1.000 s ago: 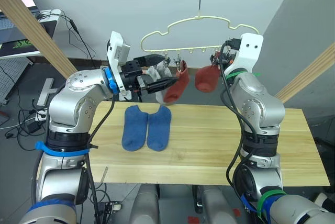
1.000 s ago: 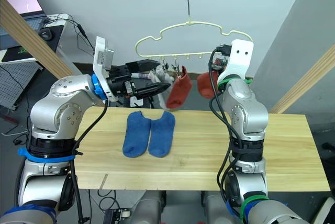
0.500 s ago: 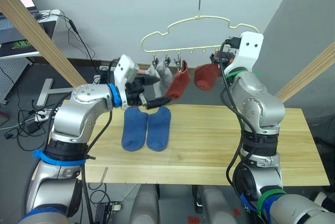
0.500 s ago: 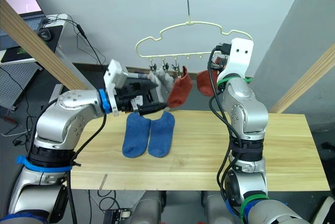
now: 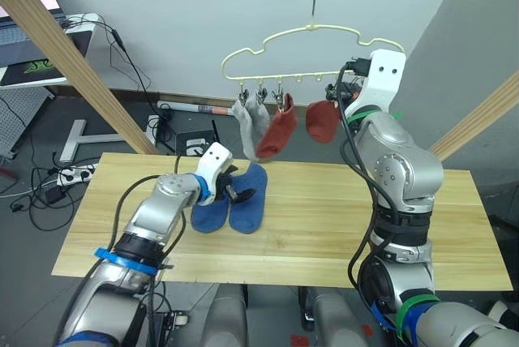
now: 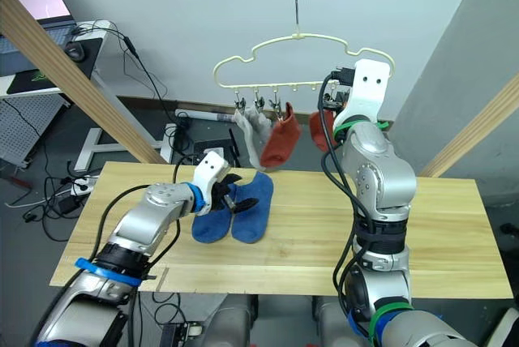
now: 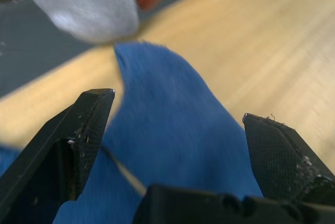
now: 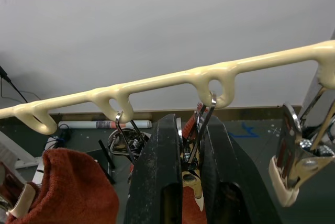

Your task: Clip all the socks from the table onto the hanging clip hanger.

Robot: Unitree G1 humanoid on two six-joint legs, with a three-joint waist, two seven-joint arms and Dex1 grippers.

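While 4 socks already hang from the clip hanger (image 5: pixel 312 35), 2 grey (image 5: pixel 249 122) and 2 red (image 5: pixel 278 133), the 2 blue socks (image 5: pixel 231 198) lie side by side on the counter (image 5: pixel 324 225). The left gripper (image 5: pixel 236 192) hovers just over the blue pair with jaws spread, so picking up the next sock looks like the step in hand. The right gripper (image 8: pixel 190 182), jaws pressed on a clip (image 8: pixel 192 145) at the hanger's bar, seems ready to open it for that sock.
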